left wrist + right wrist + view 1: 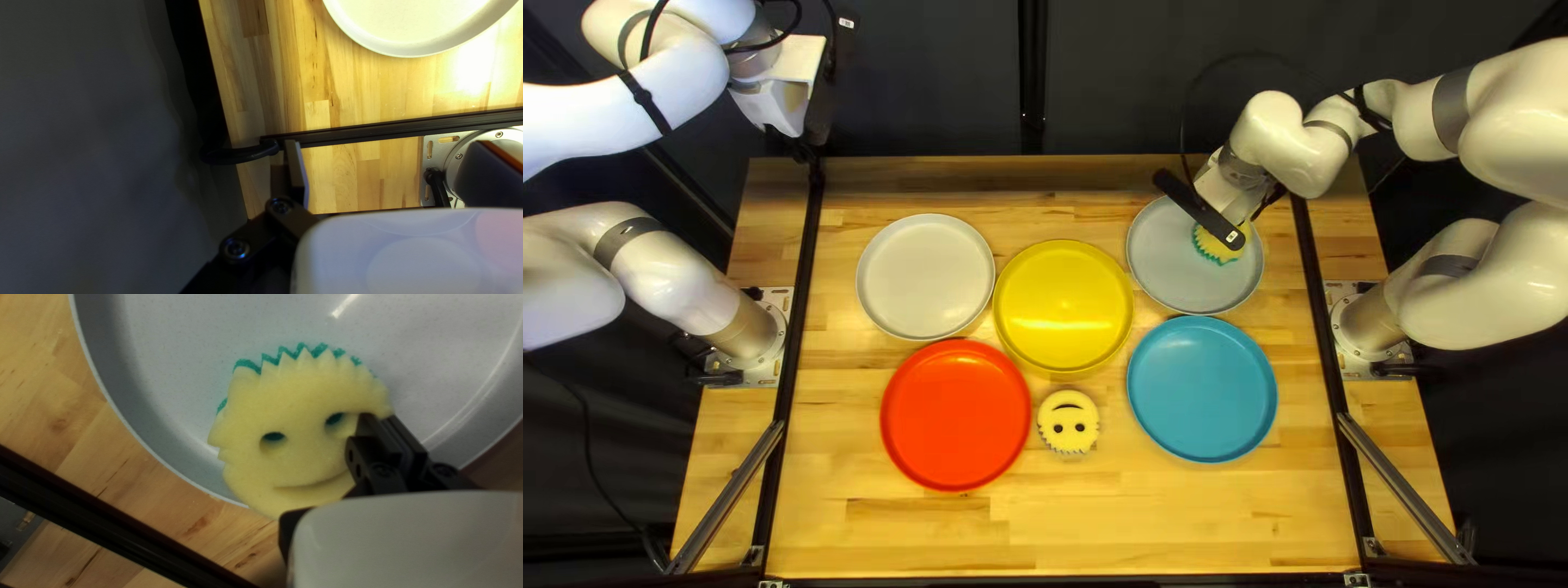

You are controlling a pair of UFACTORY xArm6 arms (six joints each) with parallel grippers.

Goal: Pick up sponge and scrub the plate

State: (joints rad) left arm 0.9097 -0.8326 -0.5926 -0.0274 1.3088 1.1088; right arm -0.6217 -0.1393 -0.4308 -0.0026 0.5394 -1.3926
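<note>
Wooden table, dark curtain beyond — right gripper low over grey plate, pinching yellow sponge; left gripper spread.

a dark curtain hangs behind the far edge of a pale striped wooden table, with a black upright strip amid it; black rails run along both sides, and bright glare whitens the wood

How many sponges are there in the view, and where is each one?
2. A teal-edged sponge is over the blue-grey plate; another sponge lies between the red plate and the blue plate. None seems hidden.
</note>
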